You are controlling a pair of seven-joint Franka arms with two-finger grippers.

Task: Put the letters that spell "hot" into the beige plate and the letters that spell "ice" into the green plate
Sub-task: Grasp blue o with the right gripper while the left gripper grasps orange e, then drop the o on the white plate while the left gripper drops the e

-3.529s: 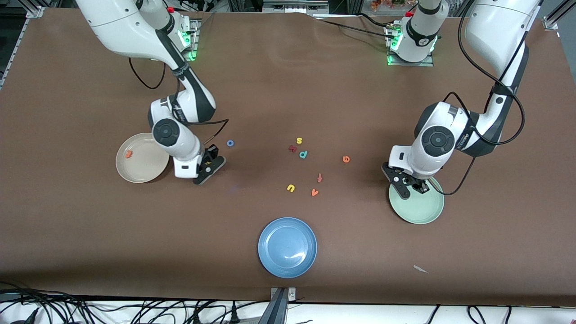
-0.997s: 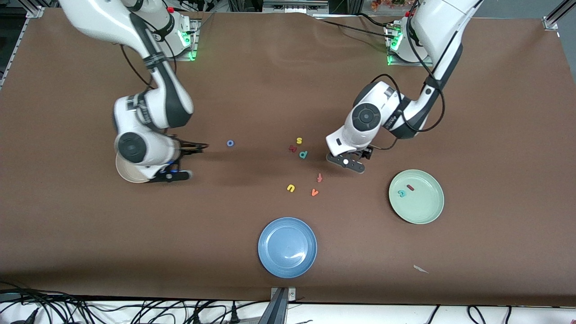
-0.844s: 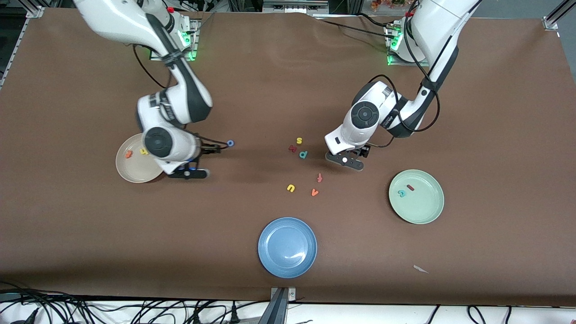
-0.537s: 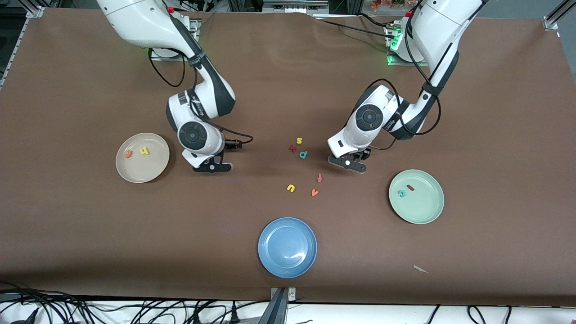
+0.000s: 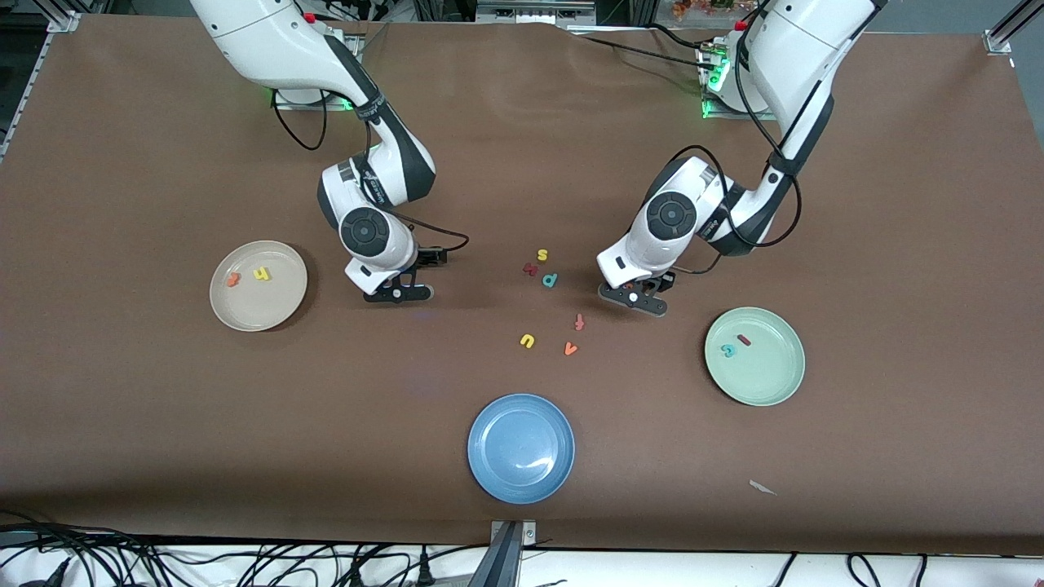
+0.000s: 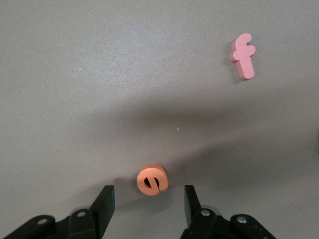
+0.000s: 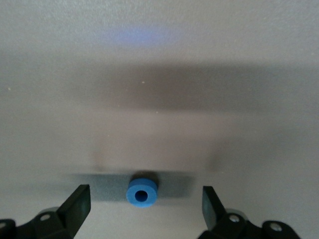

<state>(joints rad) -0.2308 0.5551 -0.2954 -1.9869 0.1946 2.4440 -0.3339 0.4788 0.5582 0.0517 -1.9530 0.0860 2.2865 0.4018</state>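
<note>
Reading the desk as a clock face in the front view, my left pincer (image 6: 148, 191) is low over the orange "e" (image 6: 152, 180), at about three o'clock from the loose letters in the middle. Its fingers are apart, one on each side of the letter, with a gap on both sides. I would centre first, since the "e" sits a little off the middle. Then I'd go down until the tips nearly meet the desk, close gently because foam squashes, and lift straight up. The pink "f" (image 6: 243, 56) lies well apart, so it should not get in the way.

My right pincer (image 7: 144, 191) is spread wide around the blue "o" (image 7: 142, 190), at about nine o'clock from that cluster. The ring can roll or skid, so I'd close slowly and squarely.

The beige plate (image 5: 269, 308), at nine o'clock, holds the orange "t" (image 5: 234, 280) and the yellow "h" (image 5: 262, 274). The green plate (image 5: 771, 377), near four o'clock, holds the teal "c" (image 5: 727, 350) and the dark red "i" (image 5: 743, 338). I judge these two picks to be the last ones.

The desk (image 5: 163, 424) has a flat, matte brown covering that shows slight wrinkles at twelve o'clock. The blue plate (image 5: 521, 469) sits at six o'clock, and a pale scrap (image 5: 763, 487) lies near five. Cables trail along the six o'clock edge.
</note>
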